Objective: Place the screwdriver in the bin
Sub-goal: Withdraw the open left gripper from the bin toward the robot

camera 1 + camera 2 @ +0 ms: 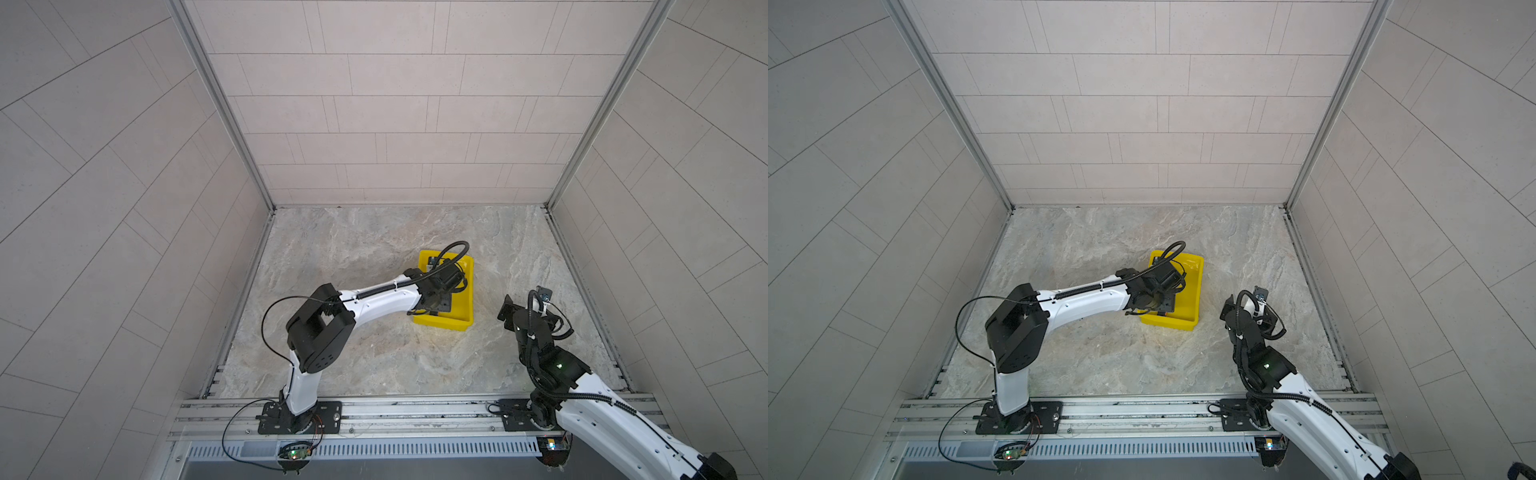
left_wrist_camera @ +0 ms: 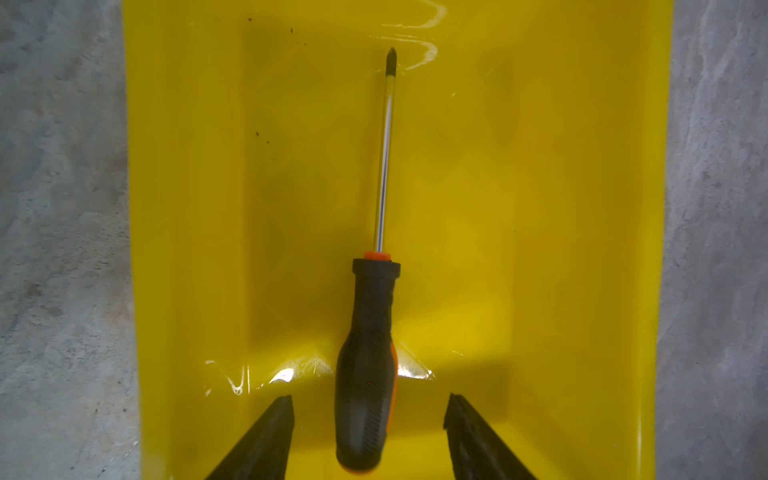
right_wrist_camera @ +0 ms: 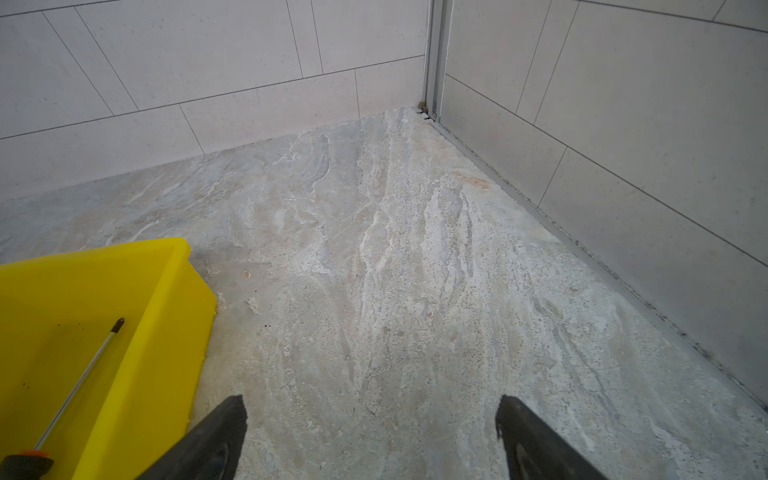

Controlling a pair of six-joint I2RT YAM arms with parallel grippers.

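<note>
The screwdriver is inside the yellow bin, running along the bin's length near the middle, its tip toward one short wall and its black-and-orange handle toward the other. Right above the handle end hangs the left gripper. Its two dark fingers are spread, with a clear strip of yellow showing between each one and the handle, so it grips nothing. In both top views the left arm reaches out over the bin and hides most of its inside. The right gripper hovers beside the bin, over the bare stone table, its fingers parted wide and nothing between them.
</note>
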